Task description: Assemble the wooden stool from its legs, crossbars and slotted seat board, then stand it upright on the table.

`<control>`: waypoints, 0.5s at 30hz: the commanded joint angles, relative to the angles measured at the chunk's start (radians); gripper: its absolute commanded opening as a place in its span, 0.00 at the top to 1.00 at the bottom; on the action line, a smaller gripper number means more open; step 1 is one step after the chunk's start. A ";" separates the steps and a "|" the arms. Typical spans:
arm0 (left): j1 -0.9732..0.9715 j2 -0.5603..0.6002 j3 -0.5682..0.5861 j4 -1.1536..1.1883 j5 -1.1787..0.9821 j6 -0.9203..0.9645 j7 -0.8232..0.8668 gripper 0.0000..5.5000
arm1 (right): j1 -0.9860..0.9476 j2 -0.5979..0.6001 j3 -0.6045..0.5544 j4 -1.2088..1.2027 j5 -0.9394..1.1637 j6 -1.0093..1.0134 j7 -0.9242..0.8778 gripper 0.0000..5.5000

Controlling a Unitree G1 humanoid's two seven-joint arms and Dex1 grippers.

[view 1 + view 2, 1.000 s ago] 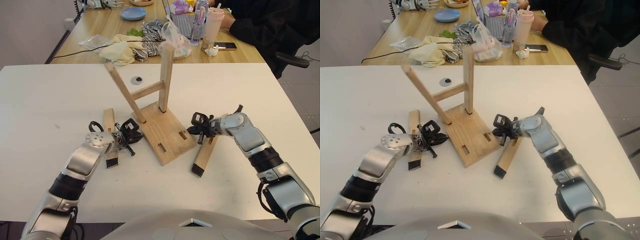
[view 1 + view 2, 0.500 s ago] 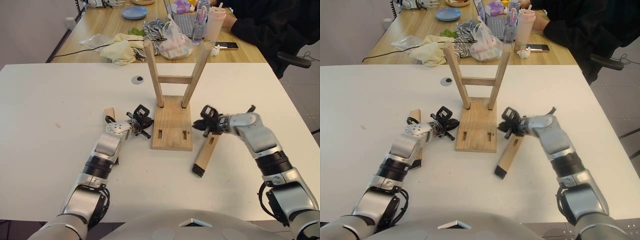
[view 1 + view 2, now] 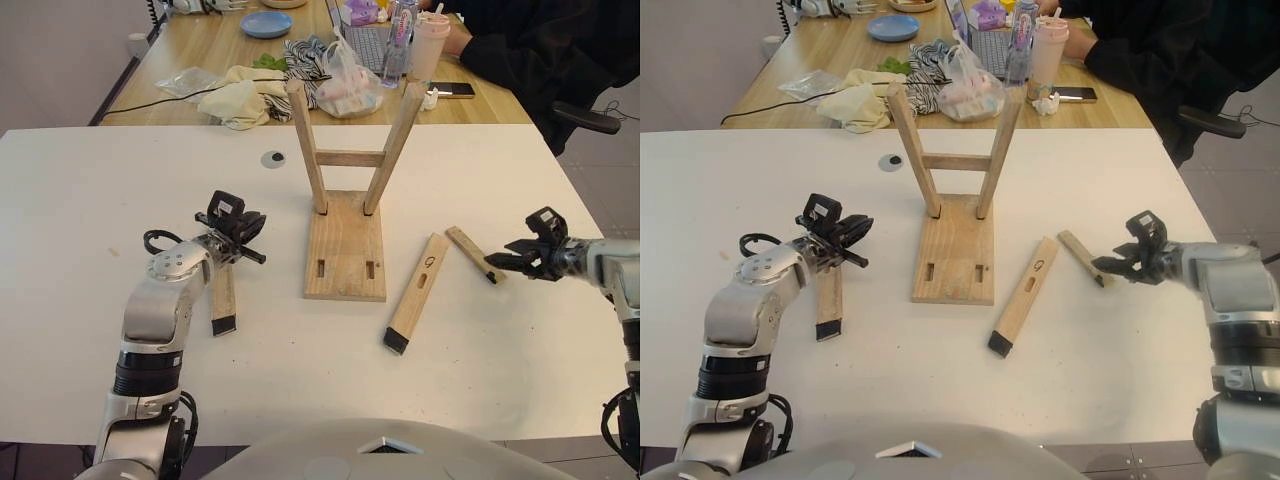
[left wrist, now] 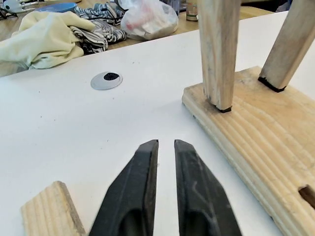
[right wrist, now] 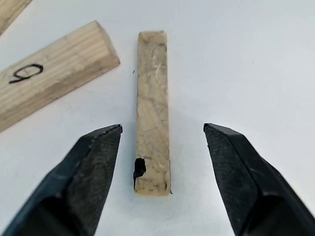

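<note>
From my console, I judge the stool roughly half built. The slotted seat board lies flat in the middle of the white table with two legs standing in the slots at its far end, joined by one crossbar between them. The two near slots are open. Still loose are a third leg, lying just beside the board on my right, a fourth leg on my left, and the second crossbar, farther right and just beside the third leg's far end. The right gripper sits low over the table with its jaws spread wide and the near end of that loose crossbar lying between the fingers, untouched by either one, so I'd call this the approach to picking it up. The left gripper hovers well above the table between the fourth leg and the board, its jaws nearly together with only a thin gap and nothing in them. What's left, as I read it, is to join the two loose legs with the crossbar, seat them in the near slots, then turn the whole stool onto its feet.
</note>
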 commanded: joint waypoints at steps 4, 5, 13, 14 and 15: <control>-0.044 0.014 0.006 -0.055 -0.015 0.023 0.008 0.90 | 0.121 -0.032 0.093 -0.017 -0.043 -0.058 0.004 0.49; -0.048 0.009 0.012 -0.066 -0.024 0.020 0.008 0.90 | 0.137 -0.039 0.110 -0.017 -0.063 -0.085 -0.002 0.51; -0.055 -0.238 0.158 -0.206 -0.381 0.088 0.080 0.83 | 0.164 0.035 0.122 0.035 -0.047 -0.133 -0.058 0.74; -0.059 -0.262 0.155 -0.211 -0.411 0.098 0.095 0.81 | 0.168 0.043 0.123 0.037 -0.052 -0.145 -0.072 0.76; -0.062 -0.283 0.157 -0.215 -0.444 0.108 0.108 0.77 | 0.172 0.053 0.121 0.038 -0.058 -0.160 -0.090 0.76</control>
